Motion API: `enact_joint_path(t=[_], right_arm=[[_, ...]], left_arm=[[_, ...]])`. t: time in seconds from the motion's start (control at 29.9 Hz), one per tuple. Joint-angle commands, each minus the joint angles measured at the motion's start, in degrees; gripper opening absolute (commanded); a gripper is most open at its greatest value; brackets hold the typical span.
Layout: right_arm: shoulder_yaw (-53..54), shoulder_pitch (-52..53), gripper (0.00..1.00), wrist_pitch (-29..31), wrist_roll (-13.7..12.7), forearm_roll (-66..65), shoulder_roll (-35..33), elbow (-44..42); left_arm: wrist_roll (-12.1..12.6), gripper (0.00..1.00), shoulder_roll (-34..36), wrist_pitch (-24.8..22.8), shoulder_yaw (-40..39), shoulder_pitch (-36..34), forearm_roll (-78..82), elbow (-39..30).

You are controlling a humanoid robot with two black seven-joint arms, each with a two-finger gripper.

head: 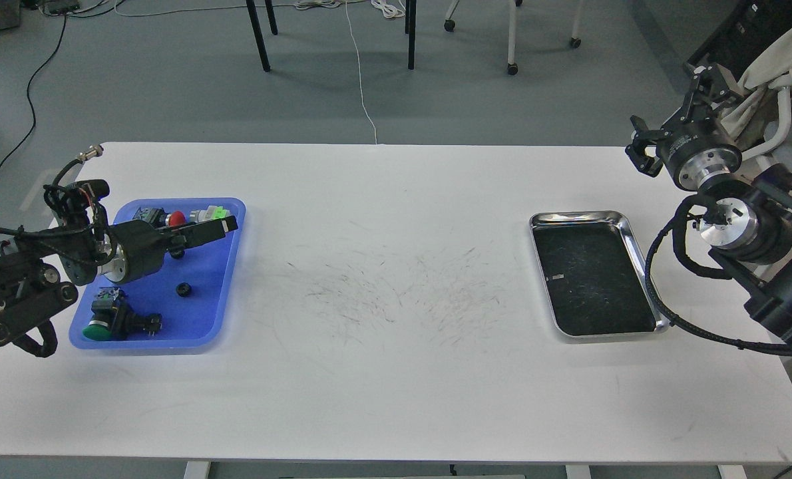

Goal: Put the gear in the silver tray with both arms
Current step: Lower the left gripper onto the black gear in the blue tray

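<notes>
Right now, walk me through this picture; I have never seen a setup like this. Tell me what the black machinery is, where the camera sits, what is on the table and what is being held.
The camera sits in the robot's head, looking forward and down at a white table. The black machinery at both sides is the robot's own two arms, each ending in a two-finger gripper.

The left gripper reaches over a blue tray on the table's left side. Its fingers are wide apart, and I cannot tell whether they grip anything. In that tray lie a small black gear, a green-capped button, a red-capped button and a pale green-lit part.

The right gripper hangs off the table's right edge, fingers apart, holding nothing.

On the right lies a silver tray, holding no parts.
</notes>
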Motion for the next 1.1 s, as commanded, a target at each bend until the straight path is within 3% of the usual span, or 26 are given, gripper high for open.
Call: enact_joint_path(t=[0.0,0.17,0.5,1.07], right_arm=[[0.0,0.0,0.99,0.0,0.0,0.0,-0.5,0.5],[0.0,-0.1,0.99,0.0,0.0,0.0,-0.4,0.5],[-0.3,-0.1,0.99,0.0,0.0,-0.1,-0.5,1.2],[-0.6,-0.1,0.99,0.0,0.1,-0.1,-0.5,1.4]], left_arm=[[-0.6,0.98,0.0,0.0,0.0,0.0,2.0,0.9],[-1.8,0.97,0.9,1.0,0.1,0.2,9.1,1.2],[-1.8,0.95,3.0,1.4,-0.2,-1.0,19.8,3.7],[-1.8,0.87,-3.2,6.1,2.6,-0.5,22.8,13.0]])
